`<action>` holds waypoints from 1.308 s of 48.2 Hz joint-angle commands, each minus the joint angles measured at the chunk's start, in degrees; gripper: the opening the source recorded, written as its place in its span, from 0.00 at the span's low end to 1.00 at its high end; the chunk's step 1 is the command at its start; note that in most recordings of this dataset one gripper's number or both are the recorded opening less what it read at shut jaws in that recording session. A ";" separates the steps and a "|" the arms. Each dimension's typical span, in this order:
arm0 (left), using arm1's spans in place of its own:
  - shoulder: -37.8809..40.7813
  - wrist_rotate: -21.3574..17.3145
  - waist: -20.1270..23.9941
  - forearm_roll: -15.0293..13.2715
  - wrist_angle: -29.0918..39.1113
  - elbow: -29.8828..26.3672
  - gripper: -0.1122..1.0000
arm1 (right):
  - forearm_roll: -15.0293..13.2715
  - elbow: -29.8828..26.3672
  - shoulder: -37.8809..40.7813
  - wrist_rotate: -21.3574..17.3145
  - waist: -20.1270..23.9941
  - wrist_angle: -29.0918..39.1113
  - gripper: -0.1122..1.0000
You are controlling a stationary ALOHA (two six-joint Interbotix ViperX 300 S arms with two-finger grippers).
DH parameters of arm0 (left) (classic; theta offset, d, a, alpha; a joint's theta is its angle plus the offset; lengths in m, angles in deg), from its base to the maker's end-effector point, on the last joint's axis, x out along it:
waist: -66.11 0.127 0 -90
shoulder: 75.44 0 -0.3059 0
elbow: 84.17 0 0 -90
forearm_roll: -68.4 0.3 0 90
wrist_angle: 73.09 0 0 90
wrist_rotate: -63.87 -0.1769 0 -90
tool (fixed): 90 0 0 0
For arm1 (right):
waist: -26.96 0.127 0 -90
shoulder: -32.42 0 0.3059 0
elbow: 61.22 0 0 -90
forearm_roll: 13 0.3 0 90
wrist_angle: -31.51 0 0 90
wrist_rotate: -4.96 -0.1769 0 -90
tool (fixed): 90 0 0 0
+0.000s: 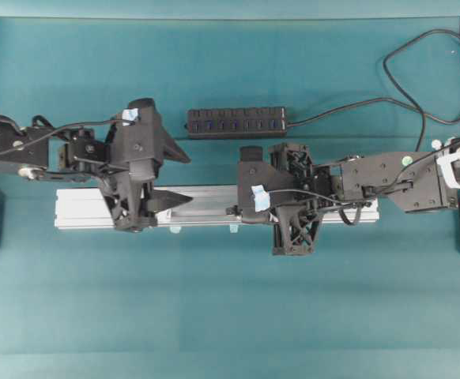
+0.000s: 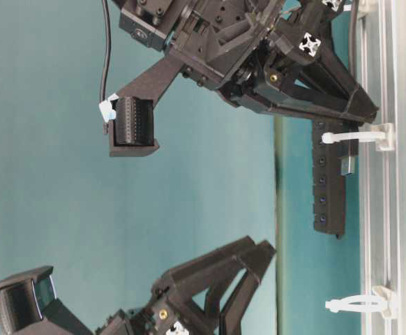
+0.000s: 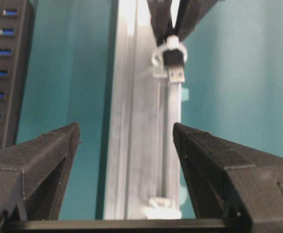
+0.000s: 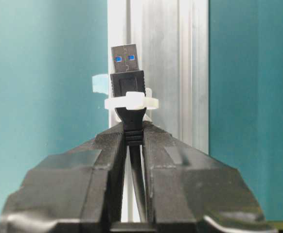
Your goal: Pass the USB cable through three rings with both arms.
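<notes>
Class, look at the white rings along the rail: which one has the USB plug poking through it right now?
The ring right at the tip of the right gripper, whose fingers pinch the USB cable. The next ring, nearer the open left gripper, stands empty.

Two black arms: the right gripper (image 4: 132, 145) is clamped on one USB cable (image 4: 127, 73), its plug poking through one ring (image 4: 131, 102) just ahead of its tips. A second ring (image 3: 158, 203) sits below the spread fingers of the left gripper (image 3: 127, 145). One rail (image 1: 206, 197), one hub strip (image 1: 236, 122).
</notes>
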 commanded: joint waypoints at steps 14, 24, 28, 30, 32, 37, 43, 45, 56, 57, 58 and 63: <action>3.60 0.00 -0.62 0.09 -1.23 -3.25 0.84 | 1.49 -0.79 -0.44 -2.55 0.70 -2.81 0.04; 5.27 0.18 -1.85 0.18 -1.05 -3.25 0.82 | 1.58 -0.70 -0.44 -2.64 0.70 -2.55 0.04; 5.89 0.18 -2.64 0.18 -1.23 -3.43 0.82 | 1.58 -0.70 -0.35 -2.64 0.70 -2.55 0.04; 6.42 0.18 -2.90 0.18 -1.23 -3.60 0.82 | 1.58 -0.79 -0.35 -2.64 0.70 -2.46 0.04; 6.94 0.18 -3.16 0.18 -1.32 -3.96 0.81 | 1.58 -0.79 -0.35 -2.64 0.70 -2.46 0.04; 8.35 0.18 -3.60 0.18 -1.49 -4.92 0.81 | 1.58 -0.79 -0.35 -2.64 0.70 -2.46 0.04; 10.11 0.18 -3.69 0.18 -2.29 -6.50 0.77 | 1.58 -0.79 -0.35 -2.64 0.70 -2.29 0.04; 10.63 0.18 -3.69 0.18 -2.64 -7.03 0.76 | 1.58 -0.79 -0.35 -2.64 0.70 -2.20 0.04; 13.97 1.93 -3.69 0.18 -2.90 -8.53 0.71 | 1.58 -0.88 -0.35 -2.64 0.70 -2.29 0.04; 14.24 2.29 -3.69 0.18 -2.90 -8.61 0.71 | 1.58 -0.79 -0.35 -2.64 0.70 -2.29 0.04; 14.50 2.55 -3.78 0.18 -3.08 -8.61 0.71 | 1.58 -0.79 -0.35 -2.64 0.70 -2.29 0.04; 15.38 3.60 -4.04 0.18 -4.39 -8.61 0.71 | 1.58 -0.79 -0.35 -2.55 0.70 -2.29 0.04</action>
